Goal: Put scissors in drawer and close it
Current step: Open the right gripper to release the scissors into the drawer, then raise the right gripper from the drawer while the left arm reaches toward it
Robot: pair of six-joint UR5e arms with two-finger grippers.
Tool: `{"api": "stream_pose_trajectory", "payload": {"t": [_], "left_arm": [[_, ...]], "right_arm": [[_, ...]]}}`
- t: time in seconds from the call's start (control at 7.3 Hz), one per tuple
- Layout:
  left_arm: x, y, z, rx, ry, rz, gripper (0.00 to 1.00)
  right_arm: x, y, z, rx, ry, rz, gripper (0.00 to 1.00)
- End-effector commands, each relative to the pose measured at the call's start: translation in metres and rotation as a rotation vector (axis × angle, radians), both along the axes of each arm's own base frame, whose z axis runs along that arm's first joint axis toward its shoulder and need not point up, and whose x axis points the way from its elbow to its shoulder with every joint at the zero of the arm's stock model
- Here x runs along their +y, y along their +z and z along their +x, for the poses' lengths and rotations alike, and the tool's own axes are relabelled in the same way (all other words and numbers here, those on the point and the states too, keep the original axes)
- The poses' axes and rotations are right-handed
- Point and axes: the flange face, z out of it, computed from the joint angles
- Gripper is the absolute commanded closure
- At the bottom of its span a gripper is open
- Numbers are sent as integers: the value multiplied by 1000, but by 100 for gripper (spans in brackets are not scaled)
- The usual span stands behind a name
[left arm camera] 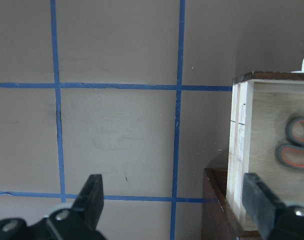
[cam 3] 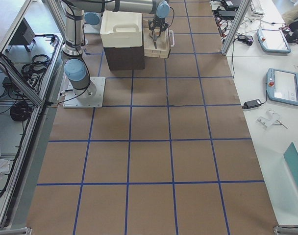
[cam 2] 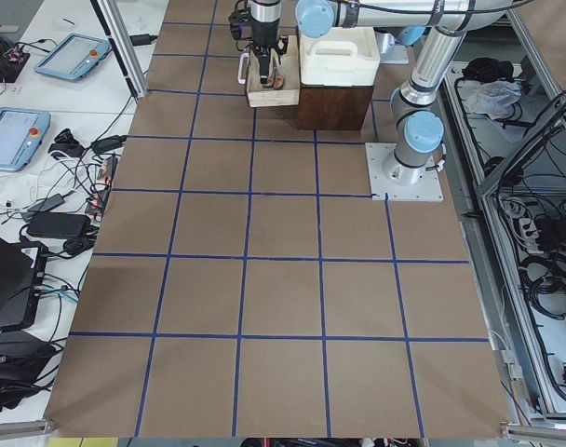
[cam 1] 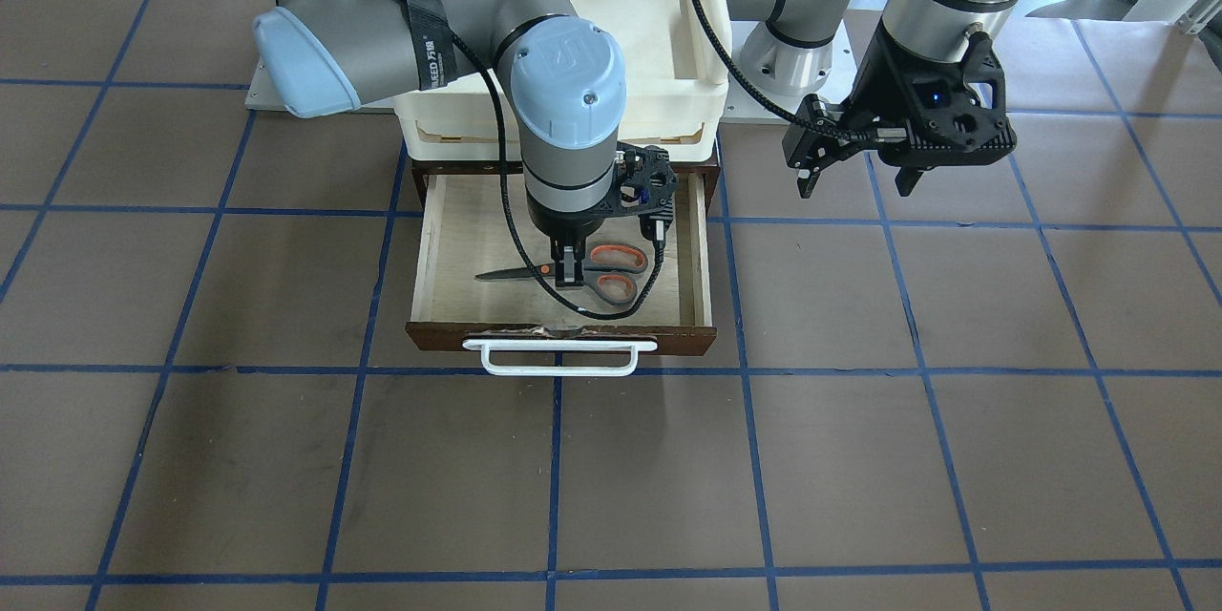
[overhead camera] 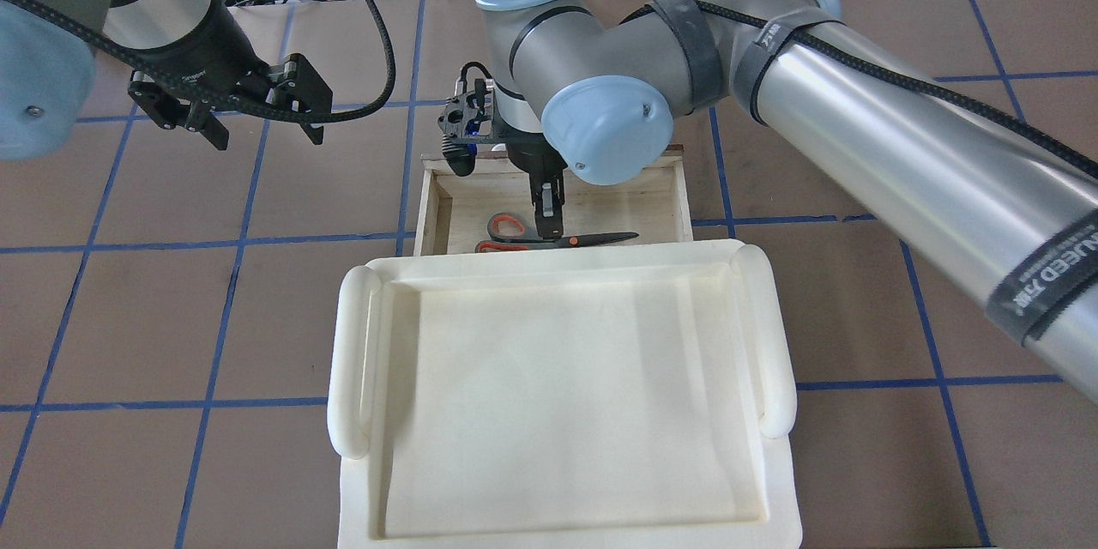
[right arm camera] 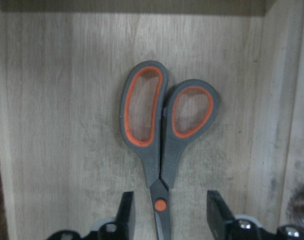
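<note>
Right wrist-mounted view: the small grey scissors with orange-lined loops point(right arm camera: 152, 172) lie flat inside the open pale-wood drawer with dark front point(cam 1: 458, 239). Over them the right gripper point(right arm camera: 169, 220) stands parted astride their pivot. The left gripper point(left arm camera: 174, 205) hangs wide apart beside the drawer.

My table point(cam 1: 286, 458) was brown, gridded with blue tape point(cam 1: 555, 458). White benches point(cam 3: 252, 68) flanked it, carrying teach pendants point(cam 3: 285, 85) and loose cables point(cam 2: 60, 200). Lighting was bright and even.
</note>
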Motion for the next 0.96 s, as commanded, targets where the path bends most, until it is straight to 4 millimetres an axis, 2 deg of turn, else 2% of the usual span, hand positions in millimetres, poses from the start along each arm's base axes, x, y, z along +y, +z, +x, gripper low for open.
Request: {"api": "stream_pose_trajectory", "payload": {"t": [0.0, 0.14, 0.41, 0.69, 0.82], "left_arm": [[-2, 0, 3, -33, 2, -5, 0], [-6, -8, 4, -34, 7, 13, 0], [-12, -9, 6, -36, 9, -7, 0], [-15, -13, 8, -33, 13, 1, 0], [-19, -16, 9, -30, 14, 5, 0]], "right_arm": [[-1, 59, -35, -28, -79, -91, 42], [-7, 79, -65, -37, -132, -112, 42], [-9, 119, -130, -42, -295, -150, 42], [11, 160, -180, -34, -517, -152, 41], [16, 166, -199, -17, -676, -123, 41]]}}
